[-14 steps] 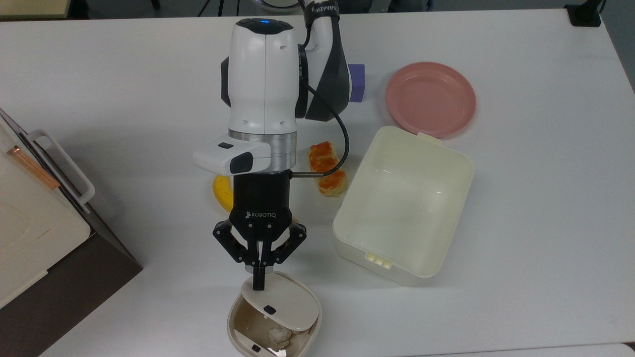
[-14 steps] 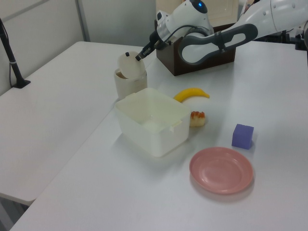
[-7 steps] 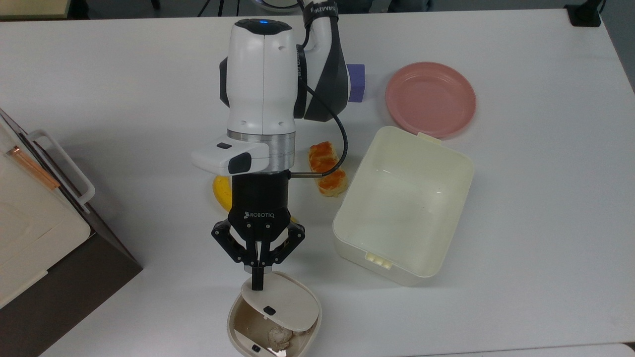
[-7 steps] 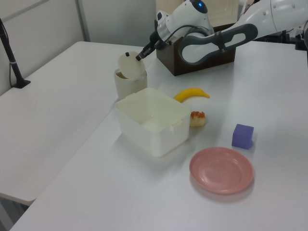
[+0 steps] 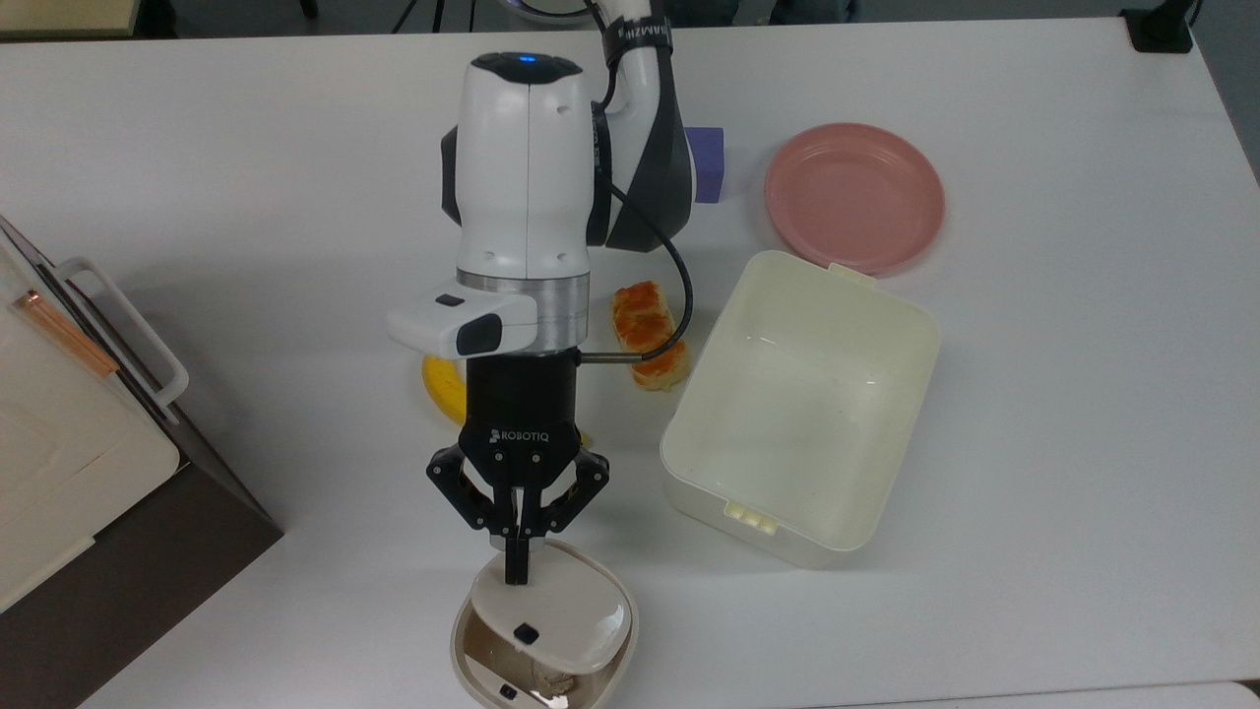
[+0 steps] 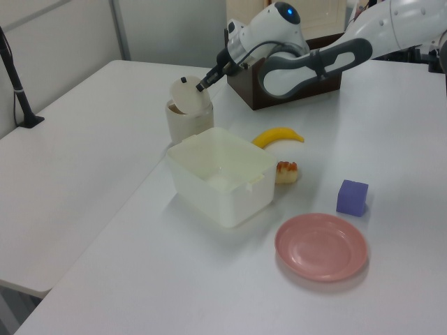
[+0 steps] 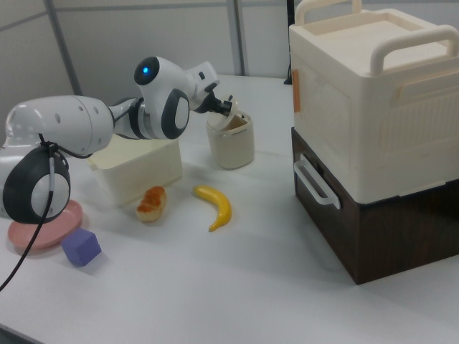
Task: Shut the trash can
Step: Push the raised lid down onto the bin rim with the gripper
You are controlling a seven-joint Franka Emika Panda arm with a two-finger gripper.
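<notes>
A small off-white plastic trash can point(image 5: 544, 630) shows a beige-brown inside and a dark lid tab. The rectangular plastic tub point(image 5: 799, 406) is cream, the round plate point(image 5: 854, 195) pink, the cube point(image 5: 705, 162) purple, the banana point(image 6: 278, 136) yellow, the black two-finger gripper point(image 5: 517, 571).

A white worktop point(image 5: 246, 197) is carrying, in the top view, a box point(image 5: 89, 473) at the left, a trash can point(image 5: 543, 640) near, a banana point(image 5: 443, 386), a pastry point(image 5: 645, 335), a tub point(image 5: 802, 404), a pink plate point(image 5: 854, 195) and a purple cube point(image 5: 707, 162) far.
</notes>
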